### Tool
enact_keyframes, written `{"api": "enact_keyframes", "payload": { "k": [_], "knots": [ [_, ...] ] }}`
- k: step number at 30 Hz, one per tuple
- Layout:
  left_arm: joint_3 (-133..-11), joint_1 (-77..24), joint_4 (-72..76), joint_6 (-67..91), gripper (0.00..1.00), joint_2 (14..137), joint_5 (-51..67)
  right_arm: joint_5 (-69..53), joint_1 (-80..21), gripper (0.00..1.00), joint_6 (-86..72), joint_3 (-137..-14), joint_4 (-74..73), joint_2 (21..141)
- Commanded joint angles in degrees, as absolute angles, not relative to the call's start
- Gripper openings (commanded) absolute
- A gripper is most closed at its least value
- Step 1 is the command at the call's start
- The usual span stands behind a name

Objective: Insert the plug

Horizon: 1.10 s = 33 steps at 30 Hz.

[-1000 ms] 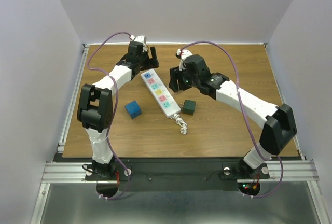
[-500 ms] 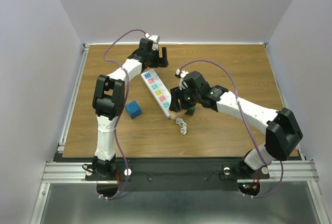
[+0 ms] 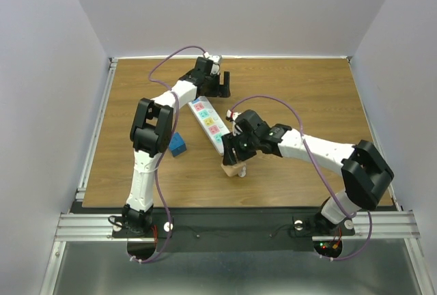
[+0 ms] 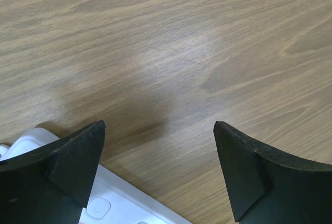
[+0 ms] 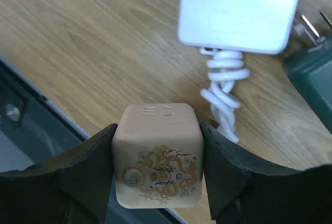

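Observation:
My right gripper is shut on a tan cube plug with a dragon print and a power symbol. It holds the cube above the table, near the front end of the white power strip. From above, the gripper and the cube hang over the strip's coiled white cord. The strip lies diagonally mid-table, its coloured sockets facing up. My left gripper is open and empty beside the strip's far end. Its wrist view shows its jaws apart over bare wood, with the strip's corner at the bottom left.
A blue cube sits left of the strip. A dark green plug block with metal prongs lies right of the cord. The table's black front edge is some way in front of the held cube. Purple cables arc above both arms.
My right gripper has moved toward the front of the table, from beside the strip's middle to past its near end. My left gripper has moved right along the back, past the strip's far end.

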<state>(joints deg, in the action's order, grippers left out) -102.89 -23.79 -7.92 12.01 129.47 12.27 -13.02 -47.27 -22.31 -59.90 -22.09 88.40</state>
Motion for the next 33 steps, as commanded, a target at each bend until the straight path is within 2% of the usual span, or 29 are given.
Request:
{"api": "enact_keyframes", "payload": {
  "k": [1,12,16,25,33],
  "knots": [
    [-102.49,-23.73,-8.79,11.25,0.97,128.76,10.55,-9.5,-47.55,0.0,-23.29,-59.06,-20.48,89.38],
    [-95.28,-23.82,-10.28,12.74,0.97,126.56,8.44,8.25,-47.2,0.0,-25.66,-58.36,-21.53,90.44],
    [-88.97,-24.17,-9.23,13.18,0.97,123.41,7.91,14.66,-45.53,0.0,-25.75,-59.32,-22.06,91.49],
    [-79.64,-25.57,-6.24,14.41,0.97,116.81,9.58,26.61,-41.31,0.0,-22.68,-66.44,-21.19,95.53],
    [-76.99,-28.39,-5.45,14.85,0.97,114.43,10.9,27.51,-34.46,0.01,-19.6,-71.71,-15.3,101.07]
  ]
}}
